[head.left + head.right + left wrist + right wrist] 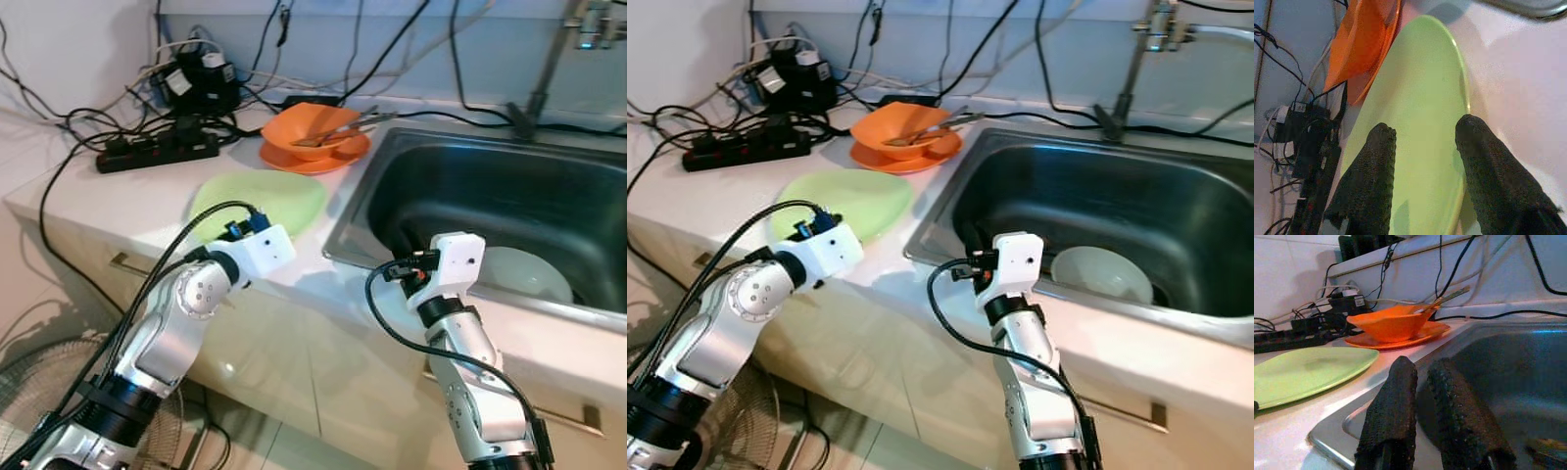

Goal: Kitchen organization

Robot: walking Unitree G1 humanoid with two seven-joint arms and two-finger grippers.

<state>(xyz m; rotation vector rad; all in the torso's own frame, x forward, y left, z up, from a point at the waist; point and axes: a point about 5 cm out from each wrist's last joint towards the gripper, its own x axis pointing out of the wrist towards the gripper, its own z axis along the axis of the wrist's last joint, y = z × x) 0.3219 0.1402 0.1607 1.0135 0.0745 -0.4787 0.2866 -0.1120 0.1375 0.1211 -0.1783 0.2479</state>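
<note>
A pale green plate [263, 199] lies on the white counter, left of the steel sink [345, 233]. My left gripper [1425, 128] hovers open just over the plate's near edge, one finger [1371, 171] on each side of its middle. Behind the plate an orange bowl [315, 125] holding utensils [349, 128] sits on an orange plate [299, 160]. A white bowl [529, 276] rests in the sink's front part. My right gripper [1422, 366] is nearly shut and holds nothing, at the sink's front left corner, just above the rim.
A black power strip [157, 154] and tangled cables crowd the counter's back left. The faucet [549, 69] rises behind the sink. A fan [39, 382] stands on the floor at lower left. Cabinet fronts with handles run below the counter edge.
</note>
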